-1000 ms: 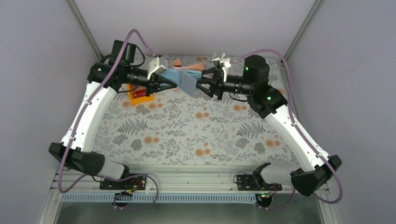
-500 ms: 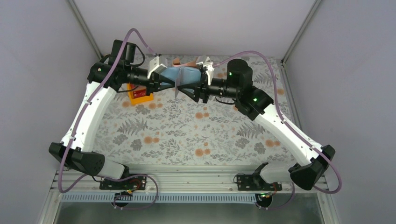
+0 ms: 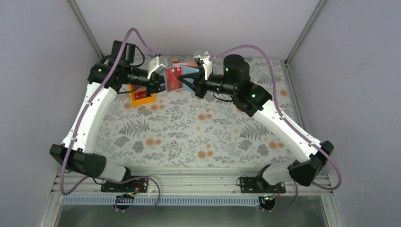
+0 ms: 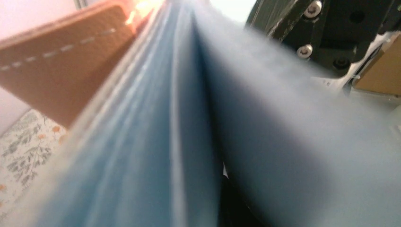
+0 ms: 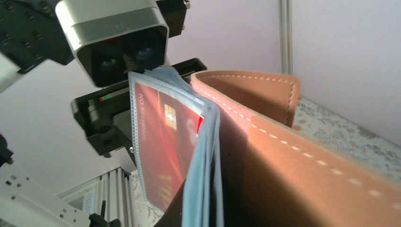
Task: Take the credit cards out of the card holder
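Top external: high behind near edge, looking down on whole floral-print table (image 3: 189,137). Wrist views: very close, facing each other across tan-brown bifold wallet (image 5: 293,156).

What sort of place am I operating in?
Probably a lab test cell rather than a home: plain grey panel walls on three sides, an aluminium rail along the near edge, and a floral cloth as the work surface.

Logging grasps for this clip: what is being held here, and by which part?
The wallet, held aloft between both arms: the left pincer grips one flap's edge, the right pincer the opposite flap. Exact finger contact is hidden.
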{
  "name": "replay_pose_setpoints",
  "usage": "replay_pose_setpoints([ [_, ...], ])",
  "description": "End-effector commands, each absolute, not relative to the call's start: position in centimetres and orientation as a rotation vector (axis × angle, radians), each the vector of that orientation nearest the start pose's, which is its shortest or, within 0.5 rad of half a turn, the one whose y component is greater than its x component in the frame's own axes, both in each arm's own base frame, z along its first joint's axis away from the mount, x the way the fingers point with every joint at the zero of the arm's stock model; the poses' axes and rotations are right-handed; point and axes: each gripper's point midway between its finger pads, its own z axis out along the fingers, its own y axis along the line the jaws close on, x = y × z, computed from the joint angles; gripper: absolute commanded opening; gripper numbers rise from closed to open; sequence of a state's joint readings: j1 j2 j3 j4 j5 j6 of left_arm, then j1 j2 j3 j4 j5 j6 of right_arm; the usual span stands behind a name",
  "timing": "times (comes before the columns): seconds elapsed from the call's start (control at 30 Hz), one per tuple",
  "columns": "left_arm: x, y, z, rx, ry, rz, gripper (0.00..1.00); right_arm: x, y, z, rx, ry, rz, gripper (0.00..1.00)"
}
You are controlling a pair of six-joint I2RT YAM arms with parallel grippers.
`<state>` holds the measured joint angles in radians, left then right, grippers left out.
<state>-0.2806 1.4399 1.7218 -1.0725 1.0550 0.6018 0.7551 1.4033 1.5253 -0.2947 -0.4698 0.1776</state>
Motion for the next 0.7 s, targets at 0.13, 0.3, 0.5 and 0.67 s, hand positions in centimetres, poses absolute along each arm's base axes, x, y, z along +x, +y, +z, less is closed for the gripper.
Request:
replay_pose_setpoints([
  [0.13,22.4,-22.8,40.9,1.4,1.42,-1.148,0.51,26.4,32.6,43.5,-0.832,1.625,0.987,0.04],
  [0.3,20.5,-22.4,41.0,1.482,1.311,-1.124,0.81,26.3,30.8,43.1,-0.839,1.664,0.934,0.04],
  [0.5,22.6,-23.1,42.0,1.384,1.386,-1.159,0.82,24.5,32.4,42.1,-1.017,1.665,1.03,0.04],
  [0.67,23.1,-24.0,42.1,1.373,1.404,-1.196,0.71,23.9,33.2,41.9,-1.057,1.642,1.081,0.04],
])
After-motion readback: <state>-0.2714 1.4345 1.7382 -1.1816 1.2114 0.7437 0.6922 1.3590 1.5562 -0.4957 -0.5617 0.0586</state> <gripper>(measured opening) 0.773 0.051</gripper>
